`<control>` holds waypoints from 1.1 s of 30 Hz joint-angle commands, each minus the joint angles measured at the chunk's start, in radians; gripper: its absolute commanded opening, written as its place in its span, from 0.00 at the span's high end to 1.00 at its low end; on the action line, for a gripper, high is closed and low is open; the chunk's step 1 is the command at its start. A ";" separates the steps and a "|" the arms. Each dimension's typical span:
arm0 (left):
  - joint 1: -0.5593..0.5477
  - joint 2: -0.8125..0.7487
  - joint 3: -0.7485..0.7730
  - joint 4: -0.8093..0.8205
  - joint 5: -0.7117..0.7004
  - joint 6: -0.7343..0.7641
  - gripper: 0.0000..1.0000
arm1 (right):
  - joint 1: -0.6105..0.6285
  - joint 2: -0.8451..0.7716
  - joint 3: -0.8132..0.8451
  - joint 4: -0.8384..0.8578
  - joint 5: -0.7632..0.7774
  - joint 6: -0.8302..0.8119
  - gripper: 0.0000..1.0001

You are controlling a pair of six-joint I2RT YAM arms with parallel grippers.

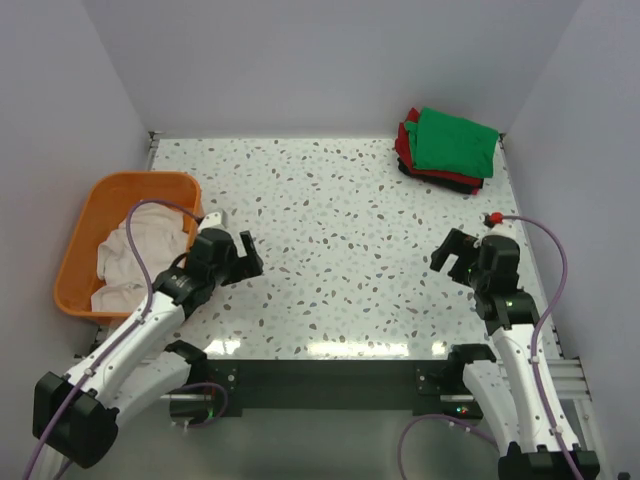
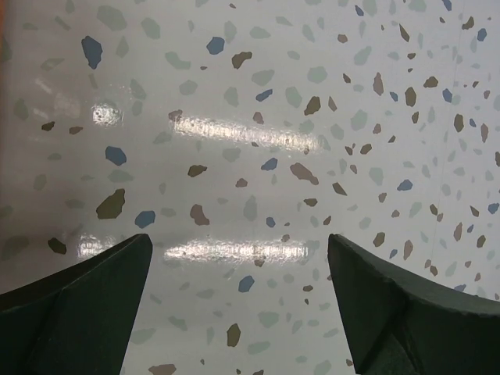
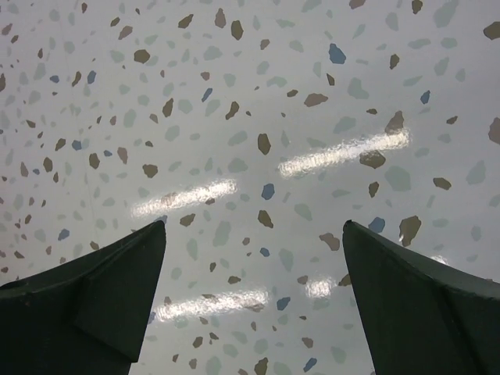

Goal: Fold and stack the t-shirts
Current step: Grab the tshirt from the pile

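Left gripper (image 1: 248, 257) jaws apart, empty, over speckled table (image 1: 340, 230); crumpled off-white t-shirt (image 1: 135, 250) just beside it in orange basket (image 1: 75, 240). Right gripper (image 1: 456, 258) jaws apart, empty; folded green t-shirt (image 1: 455, 143) tops far-right stack, well apart.

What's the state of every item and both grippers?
Off-white t-shirt: crumpled, unfolded, in the basket.
Orange basket: upright, holding that shirt.
Green t-shirt: folded, top of stack.
Red t-shirt: folded, under the green.
Dark t-shirt: folded, bottom of stack.
Left gripper: fingers open, empty.
Right gripper: fingers open, empty.
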 commanded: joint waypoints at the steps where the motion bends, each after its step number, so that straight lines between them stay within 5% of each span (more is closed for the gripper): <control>1: 0.002 0.017 0.036 0.035 0.024 0.007 0.00 | -0.002 -0.016 0.003 0.050 -0.046 0.004 0.01; 8: 0.004 0.168 0.170 0.151 0.095 -0.003 0.00 | -0.003 0.001 0.011 0.041 -0.051 0.014 0.01; 12: 0.024 0.322 0.536 -0.016 -0.052 0.010 0.00 | -0.003 -0.005 0.015 0.034 -0.051 0.019 0.01; 15: 0.083 0.416 0.737 -0.225 -0.344 -0.080 0.00 | -0.002 -0.010 0.018 0.033 -0.041 0.016 0.01; 18: 0.168 0.453 0.819 -0.304 -0.453 -0.128 0.00 | -0.002 -0.002 0.018 0.034 -0.037 0.016 0.01; 33: 0.747 0.466 0.548 -0.194 -0.202 -0.102 0.00 | -0.003 0.076 0.029 0.028 -0.041 0.007 0.01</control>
